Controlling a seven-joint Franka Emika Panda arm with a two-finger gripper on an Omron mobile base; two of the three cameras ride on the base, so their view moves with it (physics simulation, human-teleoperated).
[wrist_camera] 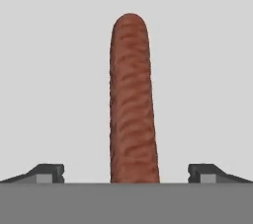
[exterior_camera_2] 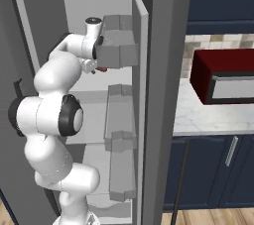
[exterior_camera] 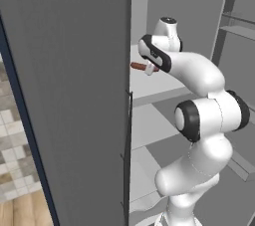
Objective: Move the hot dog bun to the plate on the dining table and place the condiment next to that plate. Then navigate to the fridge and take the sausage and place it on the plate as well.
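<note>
The arm is reaching into the open fridge [exterior_camera: 169, 31], toward the upper centre of the left base view, because the sausage [wrist_camera: 132, 99] is lying on a pale shelf [exterior_camera: 149, 88] there. In the hand view the sausage is running straight up the middle of the frame, lengthwise between the two finger tips [wrist_camera: 47, 172], which are standing wide apart at the bottom corners and touching nothing. So the hand [wrist_camera: 126, 173] is spread open and holding nothing, seemingly lined up to straddle the sausage before closing. In the left base view one reddish end [exterior_camera: 137, 65] is poking out left of the wrist.
</note>
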